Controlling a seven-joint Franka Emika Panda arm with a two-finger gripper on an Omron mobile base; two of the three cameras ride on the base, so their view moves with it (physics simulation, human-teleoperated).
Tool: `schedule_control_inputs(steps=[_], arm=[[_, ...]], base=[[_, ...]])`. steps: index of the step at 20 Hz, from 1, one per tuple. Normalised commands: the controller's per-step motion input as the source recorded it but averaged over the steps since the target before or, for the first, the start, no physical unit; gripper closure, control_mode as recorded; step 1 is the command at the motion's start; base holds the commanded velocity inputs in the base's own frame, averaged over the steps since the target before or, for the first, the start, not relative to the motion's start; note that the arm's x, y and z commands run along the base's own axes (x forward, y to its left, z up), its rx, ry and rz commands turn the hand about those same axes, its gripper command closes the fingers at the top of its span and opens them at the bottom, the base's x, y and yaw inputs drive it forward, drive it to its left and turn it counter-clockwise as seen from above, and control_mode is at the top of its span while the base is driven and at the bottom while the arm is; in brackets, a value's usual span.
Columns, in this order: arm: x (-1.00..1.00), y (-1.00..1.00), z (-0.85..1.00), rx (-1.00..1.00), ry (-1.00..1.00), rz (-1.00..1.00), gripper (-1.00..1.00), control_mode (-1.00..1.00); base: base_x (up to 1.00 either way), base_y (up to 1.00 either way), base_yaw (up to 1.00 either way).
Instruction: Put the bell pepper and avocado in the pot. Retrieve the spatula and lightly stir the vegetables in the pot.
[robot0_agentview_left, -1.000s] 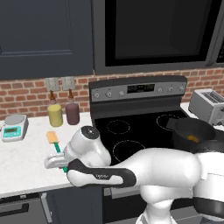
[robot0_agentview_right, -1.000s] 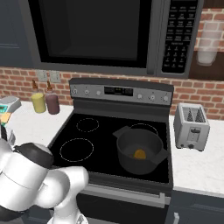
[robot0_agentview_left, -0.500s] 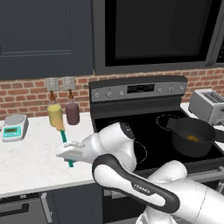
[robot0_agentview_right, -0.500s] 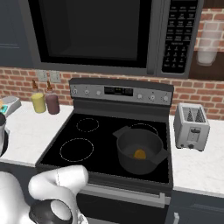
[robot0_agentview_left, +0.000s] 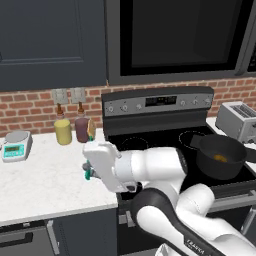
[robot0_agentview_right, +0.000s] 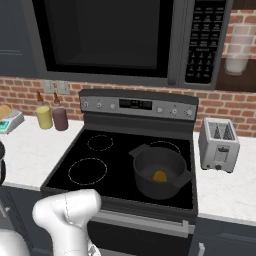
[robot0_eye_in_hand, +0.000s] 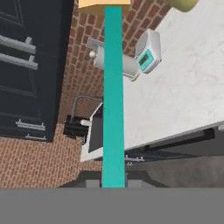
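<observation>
Spatula, slim teal handle with yellow-orange blade (robot0_eye_in_hand: 113, 87), sits pinched in my gripper (robot0_eye_in_hand: 113, 181); since half a second ago I've swung it nearer the dark round pot (robot0_agentview_left: 220, 156).

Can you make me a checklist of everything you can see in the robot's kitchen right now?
Surface: white marbled counter left of a black stove.
Job's things: spatula with teal handle and yellow-orange blade, held up off the counter; dark pot on the stove's front right burner with something orange inside. Whether both vegetables are in it, cannot tell.
Clutter: yellow bottle, dark red bottle, small scale, toaster.
Grippers: gripper shut on the spatula's handle.
Cables: nothing seen.
Surroundings: brick wall, microwave above the stove, dark cabinets.
</observation>
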Motion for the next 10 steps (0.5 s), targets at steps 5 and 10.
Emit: schedule_control_inputs(steps=[5, 10], arm=[[0.00, -0.37, 0.98, 0.31, 0.67, -0.17, 1.00, -1.00], [-0.01, -0.47, 0.56, 0.30, 0.63, -0.15, 1.00, -1.00]], base=[[0.00, 0.00, 0.00], [0.00, 0.00, 0.00]])
